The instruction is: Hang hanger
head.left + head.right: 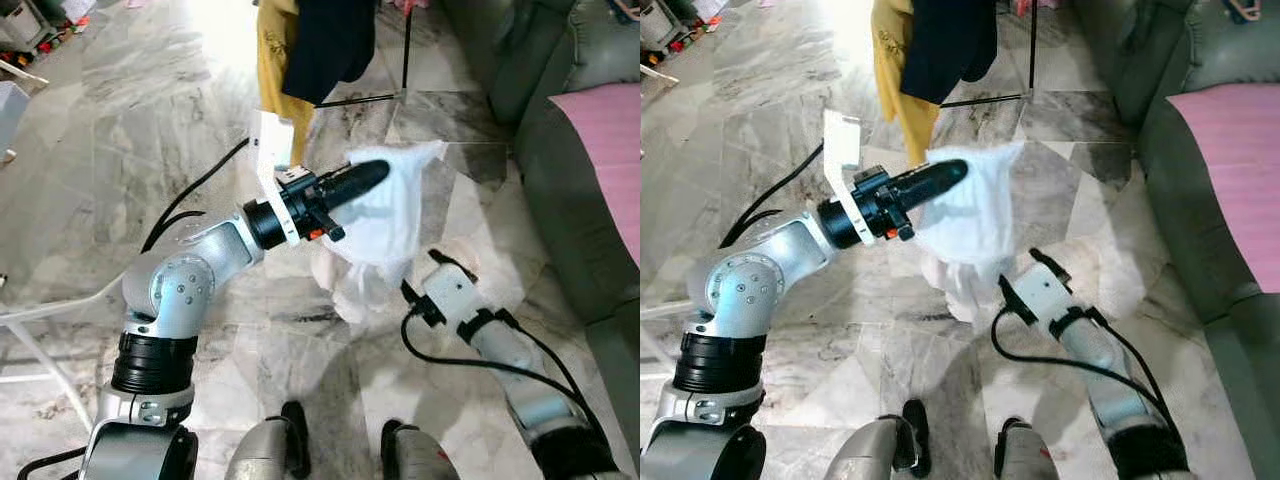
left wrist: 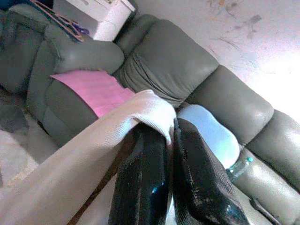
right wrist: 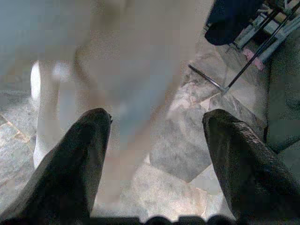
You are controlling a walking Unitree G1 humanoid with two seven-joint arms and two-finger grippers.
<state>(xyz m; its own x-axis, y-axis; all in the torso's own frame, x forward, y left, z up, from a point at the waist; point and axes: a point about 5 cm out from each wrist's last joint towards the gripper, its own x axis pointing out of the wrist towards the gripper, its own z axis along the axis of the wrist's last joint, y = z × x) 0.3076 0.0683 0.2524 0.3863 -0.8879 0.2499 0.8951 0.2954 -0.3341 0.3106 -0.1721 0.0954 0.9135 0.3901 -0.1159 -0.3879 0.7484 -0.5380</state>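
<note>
From the head cameras, the left gripper (image 1: 372, 172) is raised above the marble floor (image 1: 150, 130), its two black fingers pressed together on the upper edge of a white garment (image 1: 385, 215) that hangs from them toward the floor. Just beyond it a dark garment (image 1: 330, 40) and a yellow garment (image 1: 275, 60) hang over a thin black rack leg (image 1: 406, 45), and a grey-green sofa (image 1: 560, 180) with a pink cloth (image 1: 605, 150) on its seat stands to the right. The right arm (image 1: 470, 305) reaches up low beside the white cloth, its fingertips in view. In the left wrist view the fingers (image 2: 145, 178) are closed on a fold of the white garment, with the sofa, the pink cloth and a plastic bottle (image 2: 239, 166) behind. In the right wrist view the right gripper (image 3: 157, 126) stands wide open just below the hanging white cloth, the rack leg near. Hangers can be made out on the sofa.
</note>
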